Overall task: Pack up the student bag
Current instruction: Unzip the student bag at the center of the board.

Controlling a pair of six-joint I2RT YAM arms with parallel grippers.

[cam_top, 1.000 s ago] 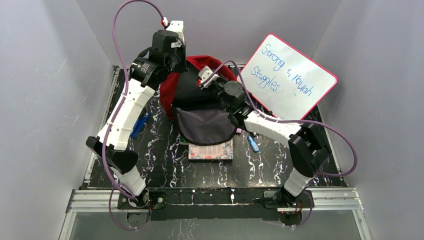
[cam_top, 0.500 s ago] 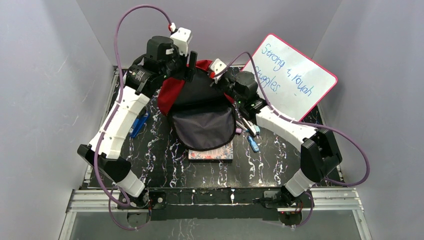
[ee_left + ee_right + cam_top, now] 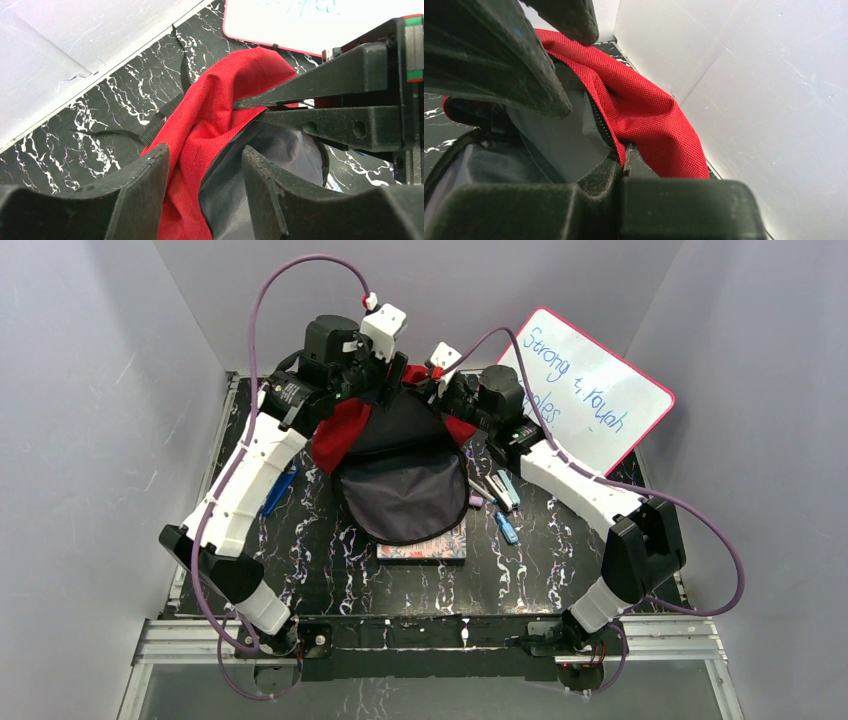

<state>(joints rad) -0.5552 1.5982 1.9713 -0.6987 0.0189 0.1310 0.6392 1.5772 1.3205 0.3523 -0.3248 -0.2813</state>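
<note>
1. Table [image 3: 300, 540]: black, white-veined top that carries everything below.

2. Student bag [image 3: 338, 435]: red backpack at centre rear of the table, lying with its mouth open toward the arms and the grey lining exposed. Its far rim is lifted off the table between the two grippers. Black straps trail behind it in the left wrist view.

3. Whiteboard [image 3: 590, 390]: pink-rimmed and handwritten, propped at right rear, just beside the bag.

4. Right gripper [image 3: 621, 165]: jaws closed, pinching the bag's far rim at the zipper edge where the red shell meets the lining.

5. Left gripper [image 3: 205, 165]: jaws parted, straddling the red rim fabric close beside the right gripper's pinch. No clamp is visible.

6. Book [image 3: 422, 543]: patterned cover, flat, its far edge tucked under the bag's near lip.

7. Small stationery [image 3: 500, 495]: loose pieces right of the bag.

8. Blue pens [image 3: 281, 490]: left of the bag, partly hidden by the left arm.

Handling note: the step appears to be securing the rim to hold the mouth open. The left jaws should probably take shell and zipper edge together, not lining alone, and seat deep before closing. After that, part the grippers sideways, gently, so neither pinch slips and the book stays reachable.
</note>
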